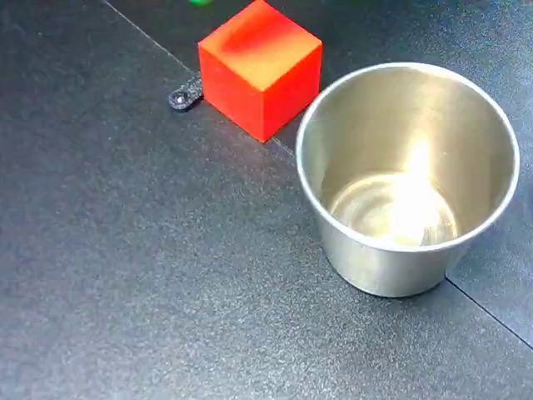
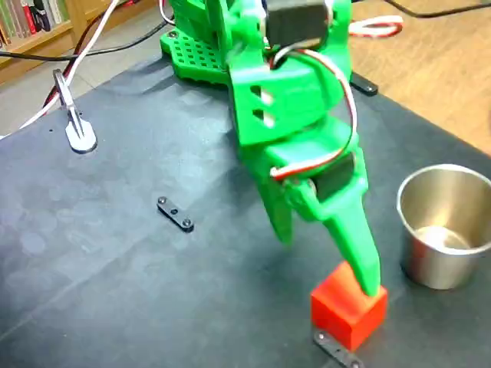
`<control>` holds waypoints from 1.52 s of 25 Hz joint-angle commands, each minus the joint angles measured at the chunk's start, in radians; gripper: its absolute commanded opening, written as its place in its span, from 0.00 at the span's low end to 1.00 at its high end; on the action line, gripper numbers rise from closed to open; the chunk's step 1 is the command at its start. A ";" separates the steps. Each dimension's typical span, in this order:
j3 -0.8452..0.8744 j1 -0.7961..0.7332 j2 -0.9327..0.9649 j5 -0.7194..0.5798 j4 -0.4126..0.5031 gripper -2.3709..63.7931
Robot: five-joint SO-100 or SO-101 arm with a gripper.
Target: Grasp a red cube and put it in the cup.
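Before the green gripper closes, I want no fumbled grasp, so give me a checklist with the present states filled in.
1. Solid bright red cube sits flat on the dark mat: ok.
2. Green gripper straddles the cube: not ok; both fingers are still above it.
3. Shiny steel cup upright: ok.
4. Cup empty: ok.
5. Cube and cup apart: ok.
6. Small black bracket beside the cube may interfere: not ok.

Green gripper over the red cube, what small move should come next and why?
Probably lower a little and close: the green gripper has both fingers still above the bright red-orange cube, nothing clamped yet. The shiny steel cup stands empty nearby.
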 commanded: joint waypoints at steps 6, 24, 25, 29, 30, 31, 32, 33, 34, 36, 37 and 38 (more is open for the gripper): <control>-0.025 -0.018 -0.035 0.009 -0.109 0.65; -0.025 -0.091 -0.130 0.011 -0.112 0.65; -0.025 -0.089 -0.135 0.011 -0.112 0.65; -0.075 -0.086 -0.173 0.011 -0.112 0.65; -0.097 -0.086 -0.186 0.011 -0.112 0.65; -0.121 -0.086 -0.196 0.011 -0.112 0.65; -0.143 -0.086 -0.207 0.011 -0.112 0.65; -0.160 -0.087 -0.219 0.011 -0.112 0.65; -0.170 -0.091 -0.230 0.011 -0.112 0.65; -0.175 -0.094 -0.238 0.011 -0.112 0.64; -0.175 -0.094 -0.238 0.011 -0.112 0.64; -0.175 -0.092 -0.239 0.011 -0.112 0.64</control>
